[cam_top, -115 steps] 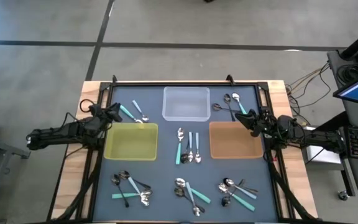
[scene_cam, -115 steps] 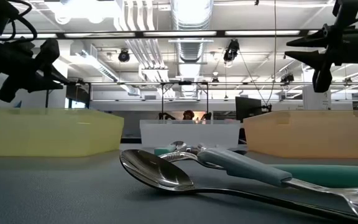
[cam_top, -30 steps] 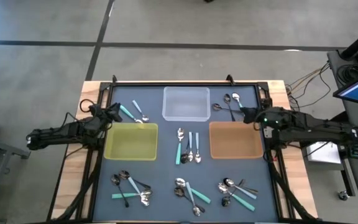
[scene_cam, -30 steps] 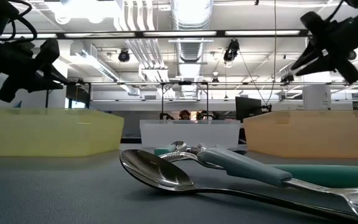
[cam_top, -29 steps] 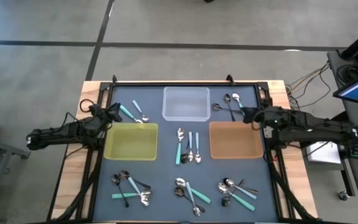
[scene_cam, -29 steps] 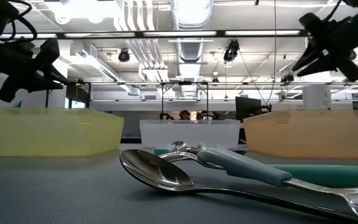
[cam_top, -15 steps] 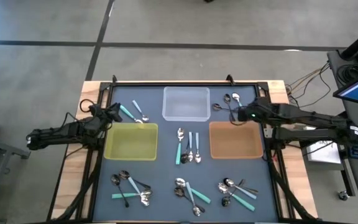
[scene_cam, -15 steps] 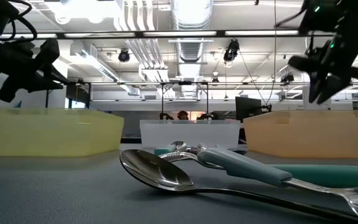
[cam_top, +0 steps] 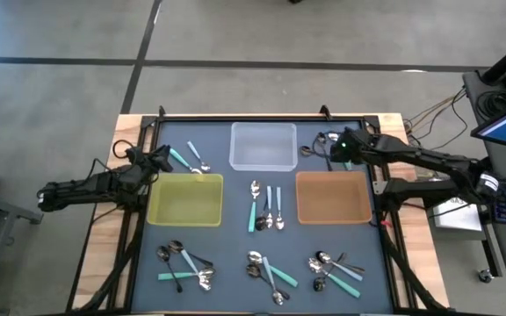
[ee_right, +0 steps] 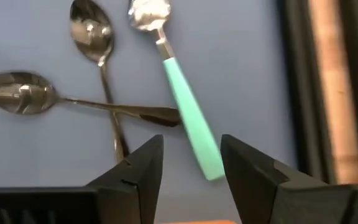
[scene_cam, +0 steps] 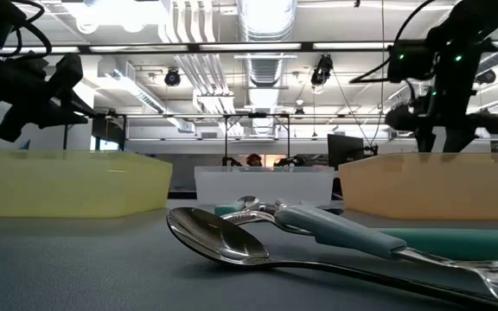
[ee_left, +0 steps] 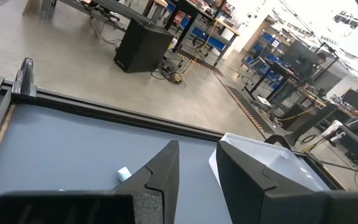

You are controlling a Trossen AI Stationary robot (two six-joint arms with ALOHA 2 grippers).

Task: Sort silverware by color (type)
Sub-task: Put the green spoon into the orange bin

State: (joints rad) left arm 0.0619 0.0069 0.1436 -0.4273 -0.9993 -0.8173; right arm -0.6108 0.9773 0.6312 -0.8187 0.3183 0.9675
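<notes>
Blue-grey mat covers my surface (cam_top: pixel 235 189), and from above I see the silverware scattered in clusters: two pale-handled pieces (cam_top: pixel 191 158) beside the left jaws, a group of four (cam_top: pixel 266 209) in the middle between the yellow tray (cam_top: pixel 185 199) and the orange-brown tray (cam_top: pixel 328 197), three heaps along the near edge (cam_top: pixel 262 270), and a small cluster (cam_top: pixel 321 146) at the far right, beside the clear tray (cam_top: pixel 263 146). My right jaws (cam_top: pixel 339 149) hang directly over that far-right cluster. My left jaws (cam_top: pixel 155 161) wait at the far corner of the yellow tray.

From surface level, a silver spoon (scene_cam: pixel 223 238) and a teal-handled piece (scene_cam: pixel 353 233) lie crossed in the foreground. The right jaws (scene_cam: pixel 435 121) hang beyond the orange-brown tray's far wall, holding nothing I can see; the left jaws (scene_cam: pixel 37 91) hover above the yellow tray.

My left wrist camera shows its fingers (ee_left: pixel 160 177) parted with only bare mat between them.

My right wrist camera looks down on two dark spoons (ee_right: pixel 98 37) lying crossed and a teal-handled spoon (ee_right: pixel 188 121) just beside them, its handle end reaching between my parted fingers (ee_right: pixel 138 168). The jaws are released, above the utensils, not touching any.
</notes>
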